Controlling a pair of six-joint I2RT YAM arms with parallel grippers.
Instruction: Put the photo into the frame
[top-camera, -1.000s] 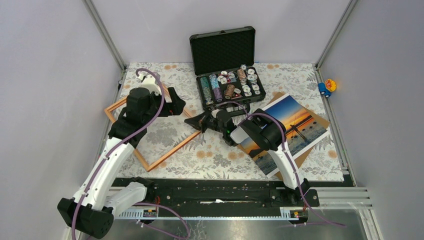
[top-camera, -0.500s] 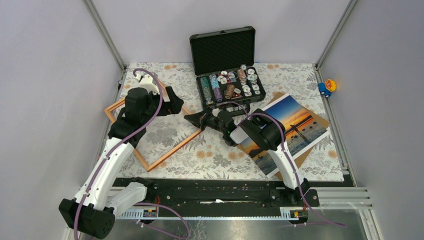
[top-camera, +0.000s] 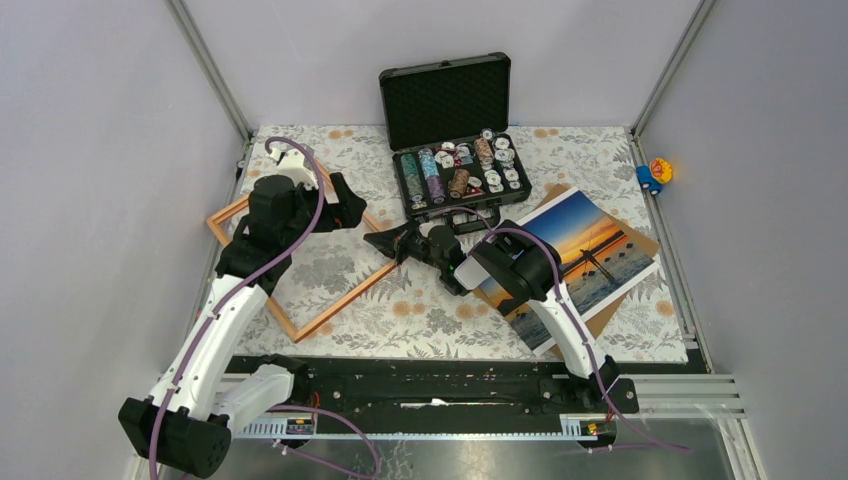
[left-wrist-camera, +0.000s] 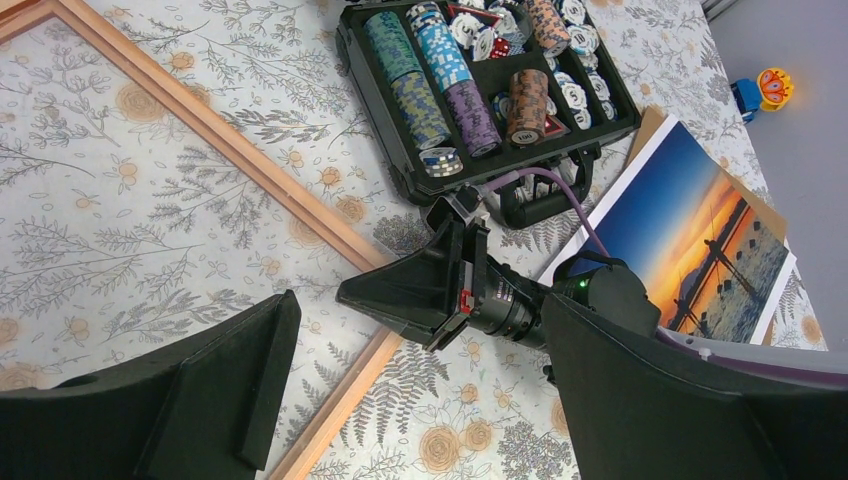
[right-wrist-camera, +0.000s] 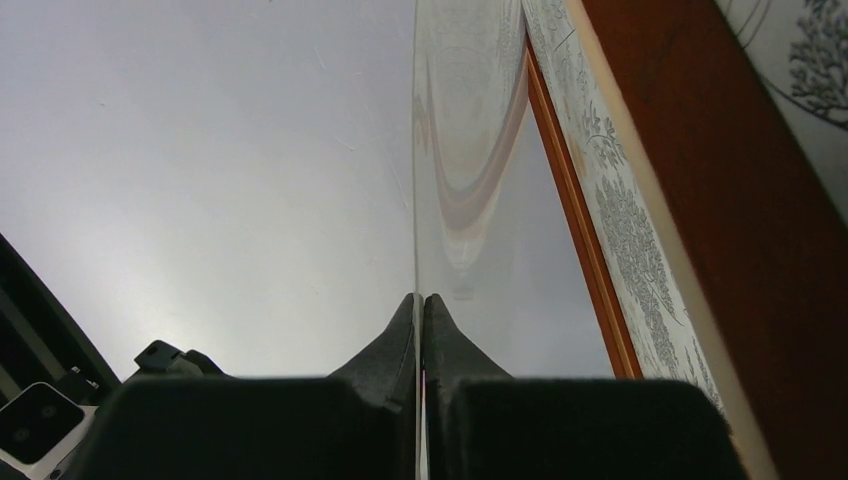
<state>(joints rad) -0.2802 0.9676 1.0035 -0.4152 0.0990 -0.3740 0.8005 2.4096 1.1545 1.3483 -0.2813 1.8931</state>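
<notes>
Floral tablecloth (top-camera: 420, 310): an open black chip case (top-camera: 455, 170) sits behind the frame (left-wrist-camera: 215, 128) and the photo (top-camera: 600, 245), which lies on brown cardboard (left-wrist-camera: 652, 125). The left gripper (left-wrist-camera: 420, 390) gapes; the right gripper (right-wrist-camera: 420, 305) is pinched on a clear pane (right-wrist-camera: 470, 150).

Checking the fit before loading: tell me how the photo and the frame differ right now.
The frame is an open orange-brown outline; the photo is a solid sunset print. The frame lies on the left side; the photo on the right. Both are rectangular and set askew.
</notes>
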